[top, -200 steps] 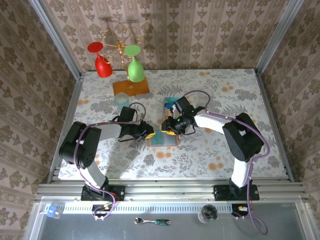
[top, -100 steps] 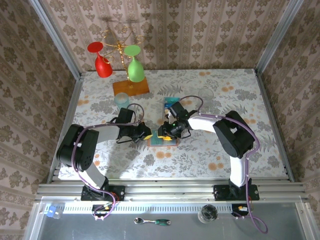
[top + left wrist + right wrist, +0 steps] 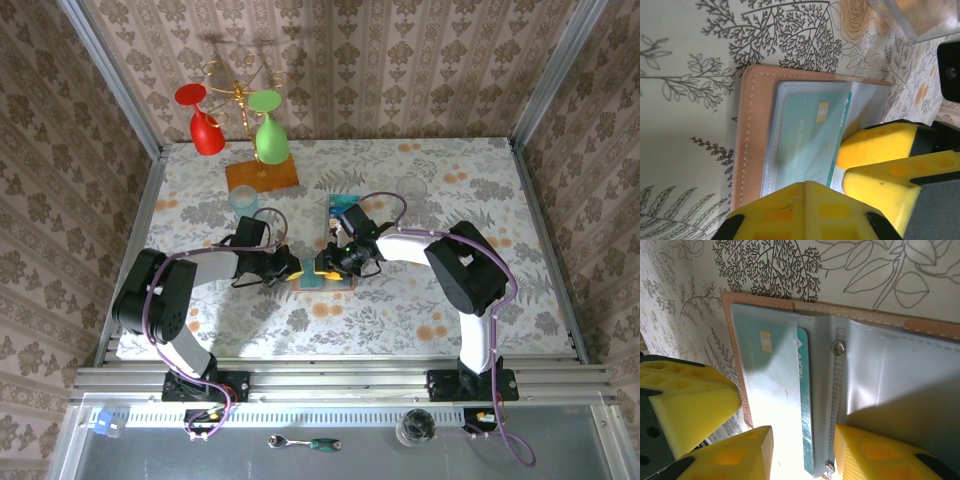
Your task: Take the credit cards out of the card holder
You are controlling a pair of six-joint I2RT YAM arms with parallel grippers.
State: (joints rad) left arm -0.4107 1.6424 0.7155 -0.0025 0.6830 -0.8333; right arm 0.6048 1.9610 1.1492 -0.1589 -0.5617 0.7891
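The tan card holder (image 3: 322, 279) lies open on the table between both grippers, its leather edge (image 3: 747, 130) to the left and its blue-grey lining (image 3: 890, 365) to the right. A teal credit card (image 3: 805, 135) sits in the clear sleeve, its edge (image 3: 804, 405) sticking out toward the spine. My left gripper (image 3: 806, 186) is shut, tips meeting over the sleeve's near edge; whether it pinches the sleeve is unclear. My right gripper (image 3: 802, 450) stands open, one finger over the sleeve, the other by the spine. Blue and teal cards (image 3: 345, 207) lie on the table behind.
At the back left a rack holds a red glass (image 3: 206, 130) and a green glass (image 3: 270, 138) on an orange wooden base (image 3: 262, 176). A clear cup (image 3: 243, 199) stands in front of it. Another clear glass (image 3: 410, 188) is behind the right arm.
My right gripper has come down and left onto the open holder. My left gripper has closed at the holder's left edge.
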